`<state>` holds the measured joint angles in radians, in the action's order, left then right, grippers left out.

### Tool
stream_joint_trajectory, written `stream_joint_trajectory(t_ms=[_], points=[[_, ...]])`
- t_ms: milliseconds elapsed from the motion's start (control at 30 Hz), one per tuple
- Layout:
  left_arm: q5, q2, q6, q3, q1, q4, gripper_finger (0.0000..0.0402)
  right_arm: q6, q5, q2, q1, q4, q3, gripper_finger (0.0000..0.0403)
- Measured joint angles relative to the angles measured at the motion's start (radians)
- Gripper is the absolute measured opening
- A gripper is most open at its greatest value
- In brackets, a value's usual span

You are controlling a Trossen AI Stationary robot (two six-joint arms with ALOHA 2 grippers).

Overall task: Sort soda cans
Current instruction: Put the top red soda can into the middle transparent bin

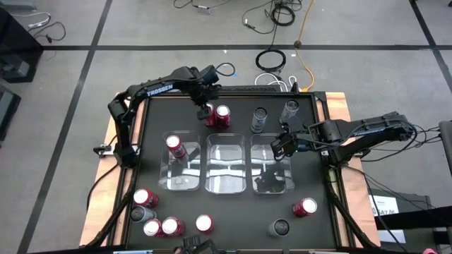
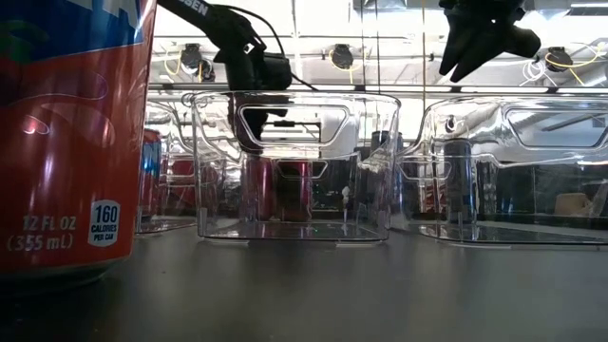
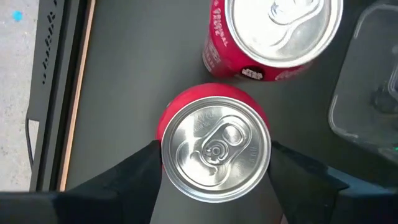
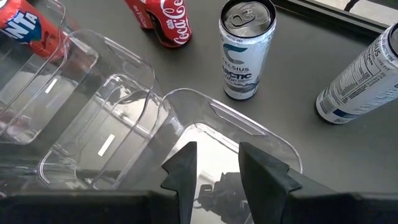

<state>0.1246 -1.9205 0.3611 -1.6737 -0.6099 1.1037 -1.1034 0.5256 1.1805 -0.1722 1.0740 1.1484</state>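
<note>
The left claw point(image 3: 214, 171) is positioned at the far side of the tabletop point(image 1: 233, 215), and its two dark fingers point(image 3: 134, 174) are set on either side of a red can point(image 3: 214, 149), right at its top rim; whether the can is truly clamped cannot be told. A second red can point(image 3: 273, 37) is seen just beside it, standing upright. Out to the right, the right claw point(image 4: 217, 165) is held above the rightmost of three clear bins point(image 4: 230, 134), its fingers parted by a narrow gap with nothing between them. Just beyond that bin, a slim white can point(image 4: 245, 53) and another slim silver can point(image 4: 360, 78) are found upright. In the leftmost bin point(image 1: 182, 180) one red can point(image 1: 174, 147) is seen standing upright. Near the front left corner a cluster of red cans point(image 1: 159, 215) is gathered with a dark one point(image 1: 140, 214) among them, while a lone red can point(image 1: 305, 207) and a grey can point(image 1: 278, 227) are left at front right.
</note>
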Motion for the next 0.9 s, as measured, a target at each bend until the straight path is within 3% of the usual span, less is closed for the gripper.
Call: stream_joint_trajectory(t_ms=[900], points=[[-0.038,-0.001,-0.043,0.002,0.029,-0.029,0.0291,0.022,-0.003,0.0,0.0,0.0,0.0,0.011]])
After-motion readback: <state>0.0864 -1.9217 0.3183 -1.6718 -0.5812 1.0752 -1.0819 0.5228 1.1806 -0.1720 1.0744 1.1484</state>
